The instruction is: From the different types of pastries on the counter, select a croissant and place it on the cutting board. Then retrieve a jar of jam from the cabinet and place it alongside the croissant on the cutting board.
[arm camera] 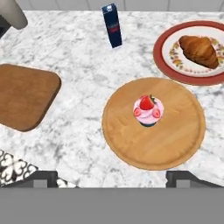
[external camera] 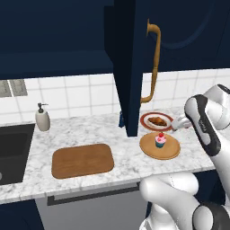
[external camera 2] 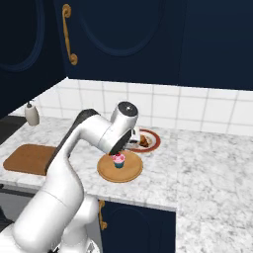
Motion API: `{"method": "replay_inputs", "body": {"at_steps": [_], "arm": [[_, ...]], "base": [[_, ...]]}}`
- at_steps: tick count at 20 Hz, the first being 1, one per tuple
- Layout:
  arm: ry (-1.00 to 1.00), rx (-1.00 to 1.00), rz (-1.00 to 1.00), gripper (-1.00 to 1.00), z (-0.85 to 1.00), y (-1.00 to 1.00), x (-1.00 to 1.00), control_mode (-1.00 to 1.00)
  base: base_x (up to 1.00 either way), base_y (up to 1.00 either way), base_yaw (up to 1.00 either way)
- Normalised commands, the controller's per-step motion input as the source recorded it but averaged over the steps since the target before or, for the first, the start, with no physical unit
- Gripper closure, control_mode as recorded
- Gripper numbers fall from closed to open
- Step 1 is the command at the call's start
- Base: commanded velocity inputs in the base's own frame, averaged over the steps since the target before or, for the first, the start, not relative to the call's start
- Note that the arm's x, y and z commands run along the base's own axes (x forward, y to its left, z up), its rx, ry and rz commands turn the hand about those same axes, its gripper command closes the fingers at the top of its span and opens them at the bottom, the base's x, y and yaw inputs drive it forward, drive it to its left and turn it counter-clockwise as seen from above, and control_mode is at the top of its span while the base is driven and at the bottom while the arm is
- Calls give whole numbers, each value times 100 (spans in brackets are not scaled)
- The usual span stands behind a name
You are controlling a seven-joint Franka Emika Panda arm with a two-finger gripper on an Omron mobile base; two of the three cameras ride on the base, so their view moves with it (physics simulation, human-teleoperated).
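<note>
Nearest the lens, the gripper [arm camera: 112, 177] was held wide open and empty above the pink-frosted cupcake [arm camera: 148, 110], short of the golden-brown croissant [arm camera: 199, 50], presumably positioned for reaching it.

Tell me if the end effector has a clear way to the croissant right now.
Probably yes: the croissant lies uncovered on its red-rimmed plate, and the open end effector hovers well above the cupcake beside it.

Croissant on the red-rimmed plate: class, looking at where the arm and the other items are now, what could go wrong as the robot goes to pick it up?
1. The cupcake on the round wooden plate lies between the tool and the croissant; a low reach could topple it.
2. The croissant lies loose on its red-rimmed plate; an off-centre pinch may push it off.
3. The open cabinet door hangs close by and could be struck on the way to the croissant.
</note>
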Motion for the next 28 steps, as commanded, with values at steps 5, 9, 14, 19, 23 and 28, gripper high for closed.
{"method": "replay_inputs", "body": {"at_steps": [5,9,14,19,23,28], "arm": [[0,20,26,-100,-23,-85,44,-100],[1,9,25,-100,-10,-33,46,-100],[0,0,11,-100,-1,1,22,-100],[-10,7,33,-100,-18,-45,32,-100],[-11,9,35,-100,-35,-25,31,-100],[-3,7,18,-100,-5,-2,19,-100]], "base": [[0,0,0],[0,0,0],[0,0,0],[0,0,0],[0,0,0],[0,0,0]]}}
